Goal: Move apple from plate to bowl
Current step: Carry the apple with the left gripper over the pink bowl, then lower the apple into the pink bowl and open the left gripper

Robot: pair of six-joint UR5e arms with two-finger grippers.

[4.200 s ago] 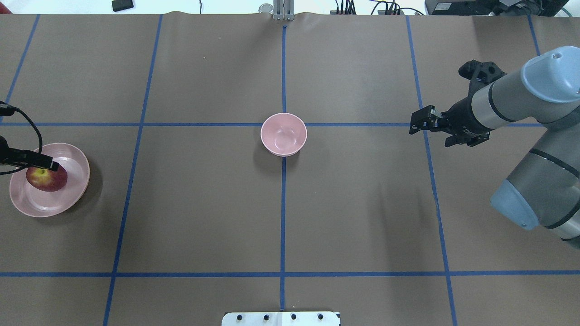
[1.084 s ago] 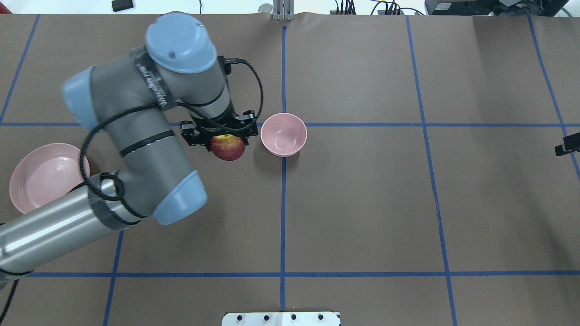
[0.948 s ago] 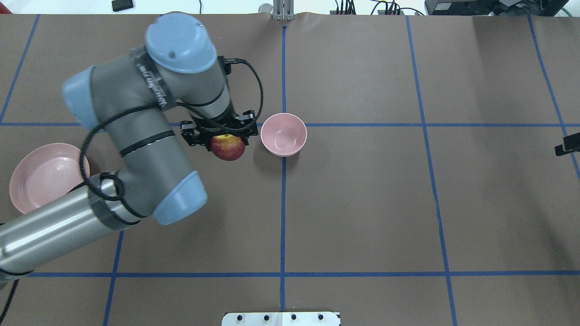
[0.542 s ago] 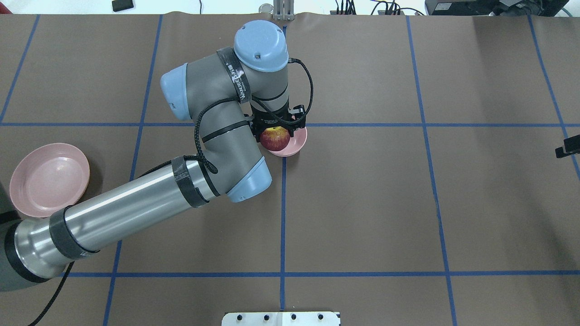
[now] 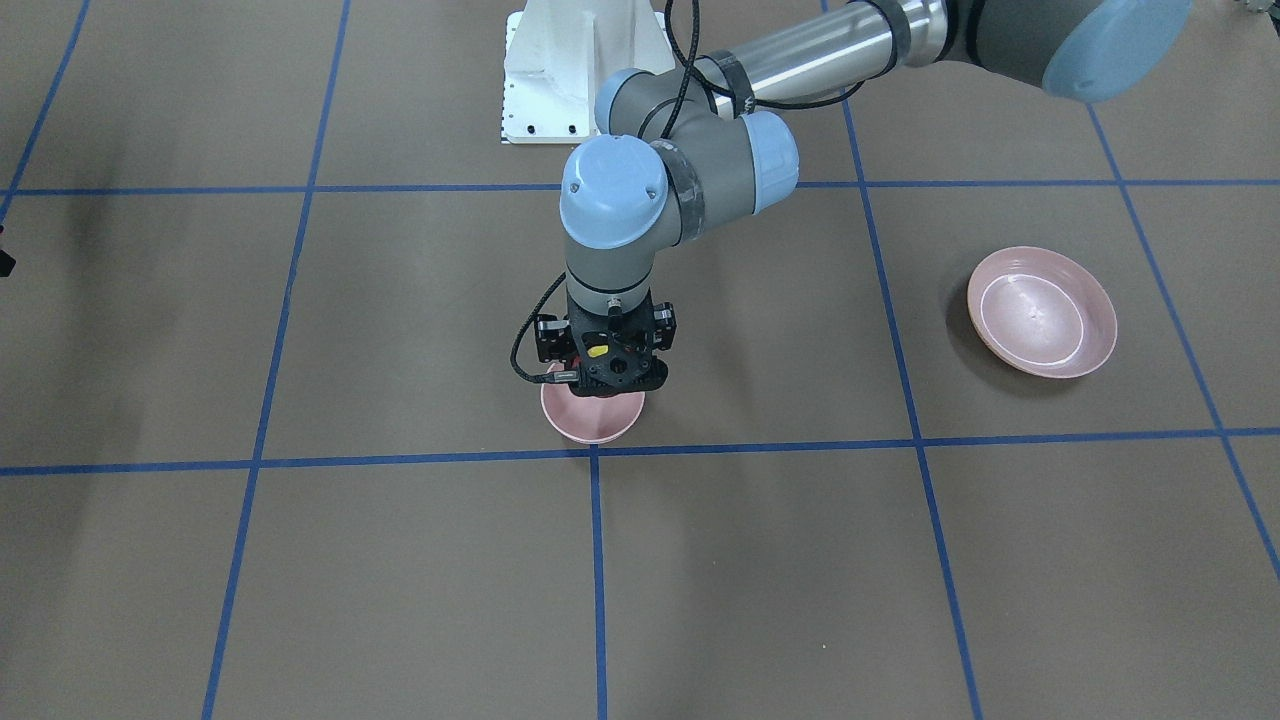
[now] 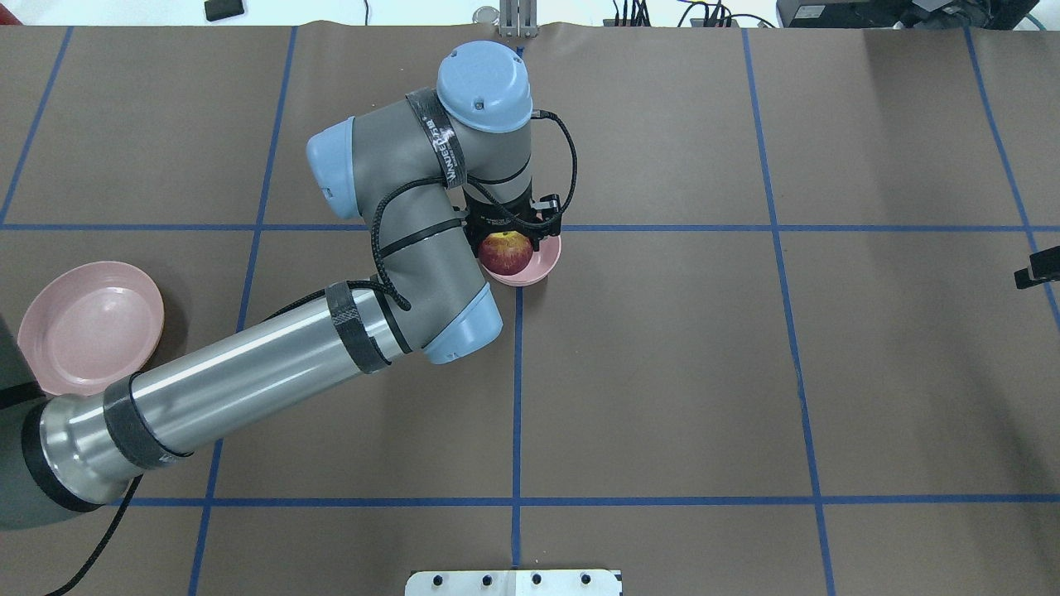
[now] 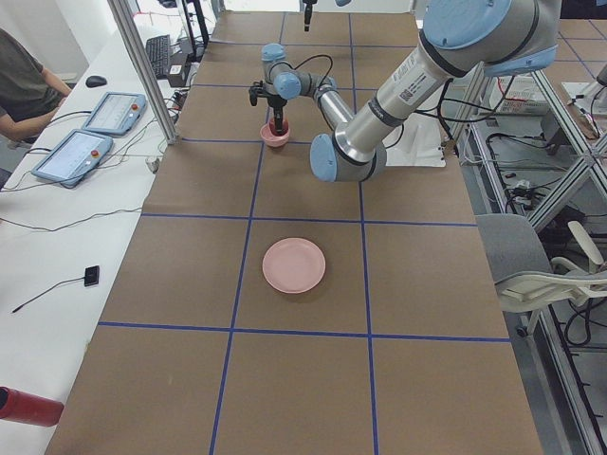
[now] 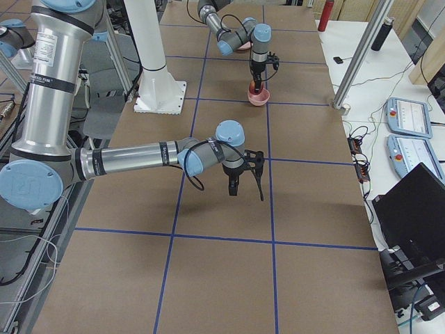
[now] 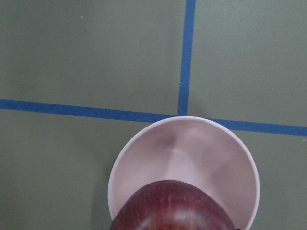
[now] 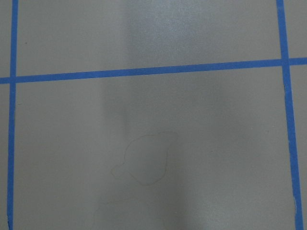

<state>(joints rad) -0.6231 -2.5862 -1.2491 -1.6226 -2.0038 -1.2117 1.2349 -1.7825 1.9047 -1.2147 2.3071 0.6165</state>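
1. Carried off the plate (image 6: 50, 364) by the surface's left edge, the apple (image 6: 506, 252) now hangs over the bowl (image 6: 545, 265).
2. Left pincer (image 6: 507, 242) is clamped on it.
3. An off-centre release could clip the rim and tip the bowl.

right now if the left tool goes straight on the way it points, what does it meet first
The bowl. The left tool points straight down over it holding the apple, so the apple would likely touch the bowl's floor first; the gap between them is unclear.
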